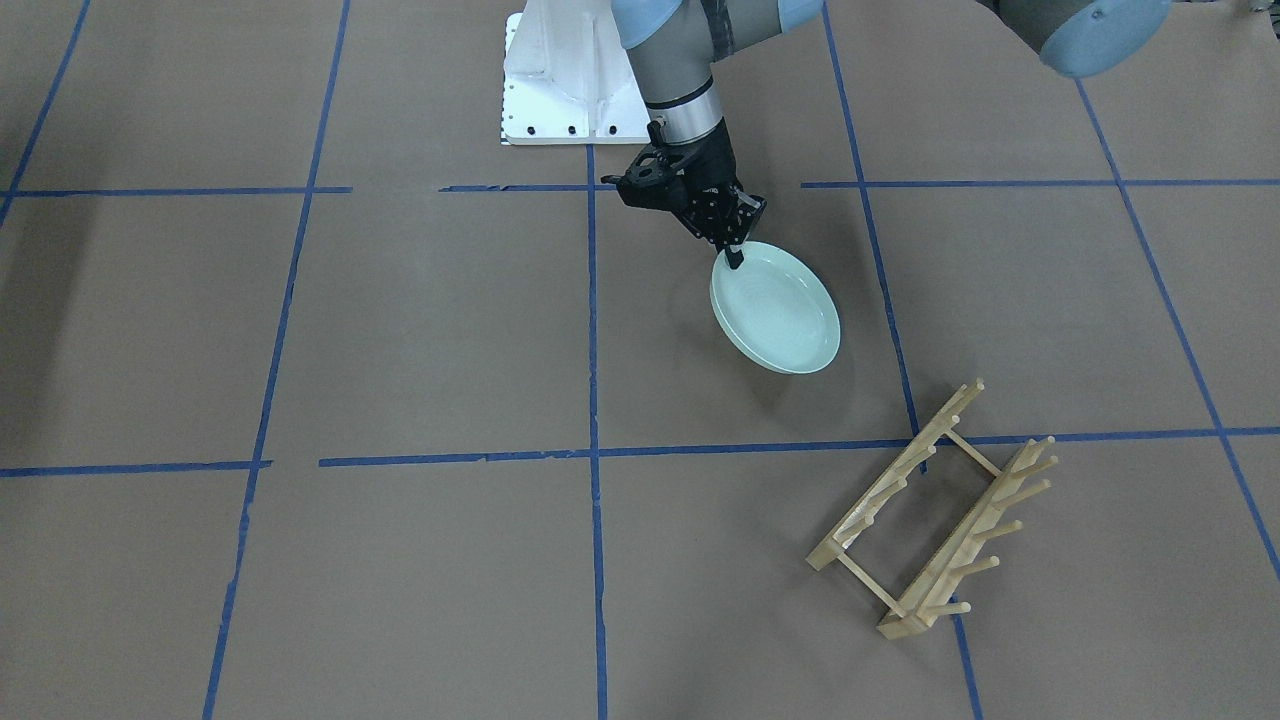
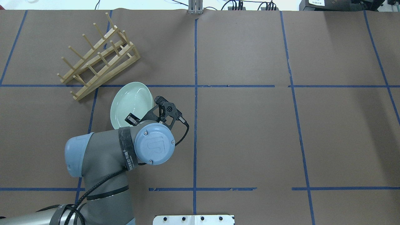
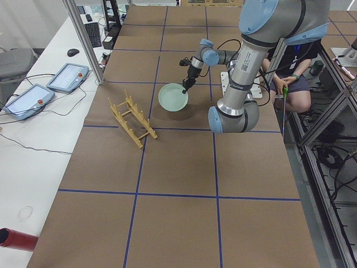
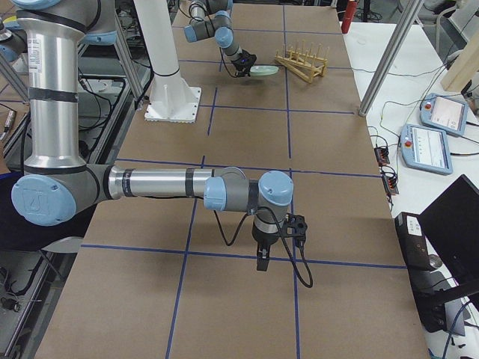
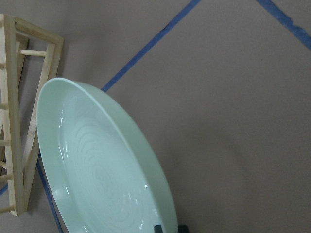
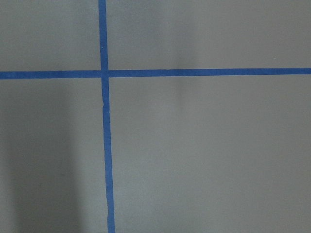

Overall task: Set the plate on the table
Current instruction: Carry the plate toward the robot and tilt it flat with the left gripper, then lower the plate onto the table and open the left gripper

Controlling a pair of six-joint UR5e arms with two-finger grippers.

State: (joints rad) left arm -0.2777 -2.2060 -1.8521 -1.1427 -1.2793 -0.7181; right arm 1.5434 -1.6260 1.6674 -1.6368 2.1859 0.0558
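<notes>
Plate [image 1: 778,312] [image 2: 131,101] [image 3: 173,97] [image 4: 263,71] [image 5: 97,170]: pale mint-green, glossy, raised rim, faint concentric rings inside. It sits tilted, hollow side facing up and away from the robot, over the left half of the table [image 1: 430,330] [image 2: 250,131] [image 3: 178,212] [image 4: 247,134] [image 5: 233,97] [image 6: 204,155]. A soft shadow falls on the paper below it. Cannot tell whether its low far edge touches the surface

Left gripper [image 1: 735,255] [image 2: 153,109] [image 3: 184,87] [image 4: 243,66]: reaches in from the robot side, with its fingers pinching the plate's near rim. Two dark fingertips show, one on each side of the rim, at the bottom of the left wrist view

Surroundings of the plate: it is inside one tape rectangle, with blue tape lines [image 1: 593,330] [image 2: 196,125] [image 5: 146,48] [image 6: 104,145] running near it on its far and left sides

Wooden peg rack [image 1: 935,510] [image 2: 98,56] [image 3: 133,120] [image 4: 301,61] [image 5: 14,121]: stands on the table just beyond the plate, far and to the left, set at an angle to the tape. It holds nothing and is apart from the plate

Right gripper [image 4: 262,262]: seen only from the side camera, pointing straight down, well above the table near a tape line on the right part of the table, well apart from the plate. Cannot tell how its fingers stand. Its wrist view shows only brown paper and a tape crossing

White robot base [image 1: 560,80] [image 2: 193,219] [image 4: 168,97]: at the near edge of the table, centre
</notes>
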